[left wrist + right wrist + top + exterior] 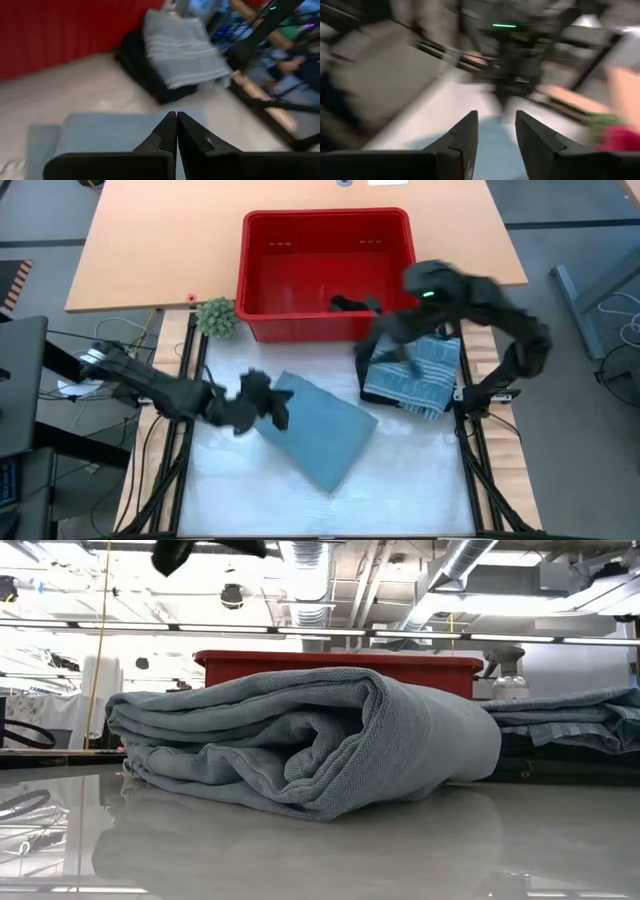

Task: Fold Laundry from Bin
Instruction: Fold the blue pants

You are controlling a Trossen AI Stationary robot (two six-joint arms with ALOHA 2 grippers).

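A folded grey-blue towel (322, 430) lies flat on the white table top, and fills the middle of the low view (300, 745). My left gripper (280, 412) is shut and empty, hanging well above the towel's left end (176, 114). To the right, a blue-grey striped cloth (420, 372) rests folded on a dark garment (150, 75). My right gripper (496, 117) is open with nothing between its fingers. It is raised over the table between the stack and the red bin (325, 235), and shows as a blur (372, 340).
A small green plant (216, 317) stands at the bin's left near corner. A small dark shape (345, 303) shows inside the bin. The wooden table (150, 240) runs behind the bin. Black frame rails (470, 450) border the white work surface left and right.
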